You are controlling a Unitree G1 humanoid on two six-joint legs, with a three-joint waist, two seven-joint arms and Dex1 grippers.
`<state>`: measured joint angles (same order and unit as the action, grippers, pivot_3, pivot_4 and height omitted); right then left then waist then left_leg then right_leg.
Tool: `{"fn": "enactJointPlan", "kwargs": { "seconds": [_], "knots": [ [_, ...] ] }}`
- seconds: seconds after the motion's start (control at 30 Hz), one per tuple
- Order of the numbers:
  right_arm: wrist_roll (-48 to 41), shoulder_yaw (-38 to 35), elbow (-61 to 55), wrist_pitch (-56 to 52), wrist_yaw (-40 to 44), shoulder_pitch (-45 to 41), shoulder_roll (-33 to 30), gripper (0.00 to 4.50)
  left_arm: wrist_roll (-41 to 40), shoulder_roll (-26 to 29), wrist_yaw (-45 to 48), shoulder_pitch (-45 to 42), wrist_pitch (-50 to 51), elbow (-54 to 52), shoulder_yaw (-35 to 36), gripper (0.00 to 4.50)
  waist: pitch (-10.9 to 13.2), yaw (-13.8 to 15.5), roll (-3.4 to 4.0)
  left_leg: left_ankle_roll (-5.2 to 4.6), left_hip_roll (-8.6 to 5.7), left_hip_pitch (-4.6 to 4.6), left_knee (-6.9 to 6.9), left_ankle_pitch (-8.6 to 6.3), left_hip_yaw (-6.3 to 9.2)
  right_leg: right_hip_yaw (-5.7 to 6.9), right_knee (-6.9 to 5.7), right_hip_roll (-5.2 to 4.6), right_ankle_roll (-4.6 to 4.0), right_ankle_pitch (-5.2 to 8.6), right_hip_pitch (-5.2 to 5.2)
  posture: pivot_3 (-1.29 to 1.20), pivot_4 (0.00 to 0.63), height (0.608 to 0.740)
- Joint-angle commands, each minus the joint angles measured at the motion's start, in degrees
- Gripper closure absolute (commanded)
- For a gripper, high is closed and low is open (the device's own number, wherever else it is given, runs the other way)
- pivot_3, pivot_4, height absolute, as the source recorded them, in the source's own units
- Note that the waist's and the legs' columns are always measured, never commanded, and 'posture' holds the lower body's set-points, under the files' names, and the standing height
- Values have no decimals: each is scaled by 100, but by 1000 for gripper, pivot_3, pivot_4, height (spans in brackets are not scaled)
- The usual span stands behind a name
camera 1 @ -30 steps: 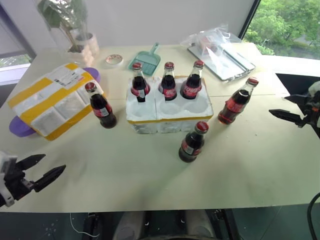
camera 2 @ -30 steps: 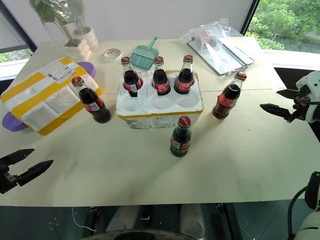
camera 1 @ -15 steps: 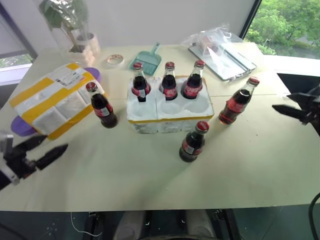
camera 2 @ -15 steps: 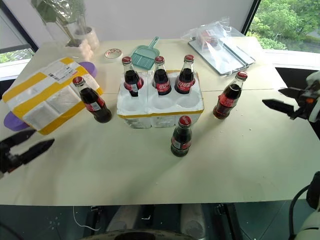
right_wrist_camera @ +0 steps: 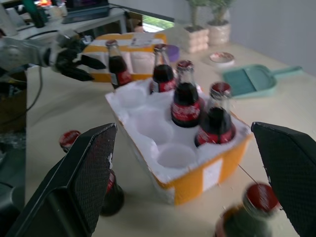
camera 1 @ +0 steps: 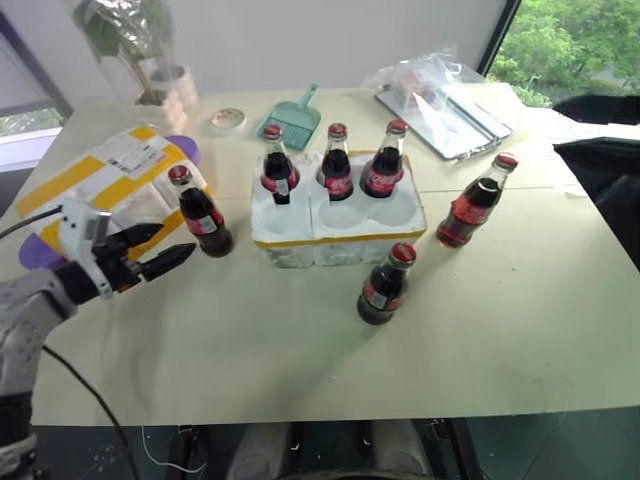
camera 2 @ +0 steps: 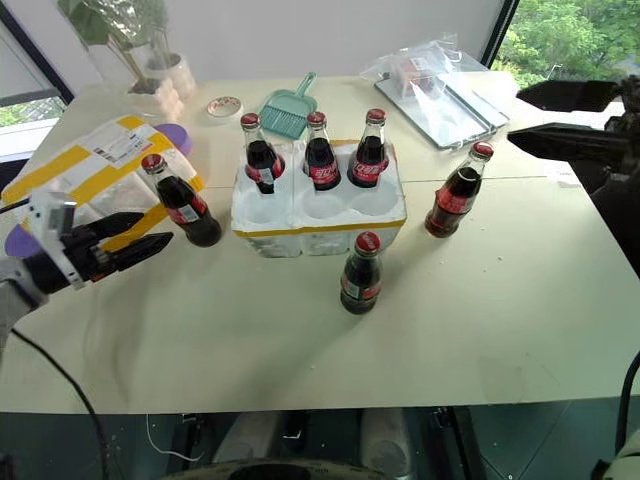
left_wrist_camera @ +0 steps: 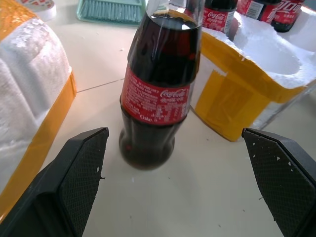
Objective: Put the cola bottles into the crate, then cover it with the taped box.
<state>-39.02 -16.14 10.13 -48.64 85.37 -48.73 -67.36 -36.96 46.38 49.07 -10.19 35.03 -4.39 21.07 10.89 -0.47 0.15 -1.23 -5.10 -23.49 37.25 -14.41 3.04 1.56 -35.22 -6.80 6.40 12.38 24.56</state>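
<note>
The left gripper (camera 1: 175, 257) stands with its jaws spread wide and nothing between them, at the left of the head view, pointing at the loose cola bottle (camera 1: 201, 213) just ahead of its tips. From the wrist, that bottle (left_wrist_camera: 159, 84) sits squarely between the two black fingers (left_wrist_camera: 74, 173), not yet touched. The risk I'd watch is the approach: the bottle is tall and narrow-footed, and a finger nudging it before the jaws close could tip it toward the taped box (camera 1: 100, 195), which lies right behind it at the left edge of the frame, or against the crate (camera 1: 338, 220) on its other side.

The right gripper (camera 2: 545, 118) is up in the upper right of the head view, its jaws likewise wide apart and empty, well above the table. Its nearest loose bottle (camera 1: 475, 203) stands right of the crate; a third (camera 1: 383, 285) stands in front of it, centre frame.

The crate holds three bottles (camera 1: 337, 163) in its far row, and the near wells are empty. Lowering a bottle into a near well means clearing those necks; a clipped cap could rock a seated bottle. The glass looks slick, so a shallow grip might slip.
</note>
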Motion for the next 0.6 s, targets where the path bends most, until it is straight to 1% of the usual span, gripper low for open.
{"fn": "enactJointPlan", "kwargs": {
  "seconds": [0.03, 0.27, 0.43, 0.6],
  "knots": [
    [-506, -178, -668, -325, -214, -132, 63, 37, 343, 22, 120, -447, -361, 423, -280, 0, 0, 7, -1, -1, -1, 0, 0, 1, 0, 0, 0, 0, 0, 0, 0, 0, 150, 738],
    [-1165, -327, -1521, -652, -638, 47, 286, 37, 726, -307, 273, -1168, -740, 1172, -819, 0, 1, 20, -3, -8, -4, -2, 3, 5, 0, 0, -2, -2, 1, -1, 0, 0, 150, 738],
    [-1418, -246, -1792, -722, -798, 106, 351, 37, 1025, -603, 320, -1614, -1023, 1800, -1105, 0, 1, 28, -4, -11, -4, -2, 7, 6, -1, 0, -8, -2, 2, -2, 2, 0, 150, 738],
    [-1666, -218, -1984, -804, -968, 87, 408, 37, 1300, -871, 320, -2051, -1319, 2467, -1218, 0, 1, 73, -5, -12, -4, -2, 10, 7, -1, 2, -12, -1, 2, -2, 2, 0, 150, 738]
  ]
}}
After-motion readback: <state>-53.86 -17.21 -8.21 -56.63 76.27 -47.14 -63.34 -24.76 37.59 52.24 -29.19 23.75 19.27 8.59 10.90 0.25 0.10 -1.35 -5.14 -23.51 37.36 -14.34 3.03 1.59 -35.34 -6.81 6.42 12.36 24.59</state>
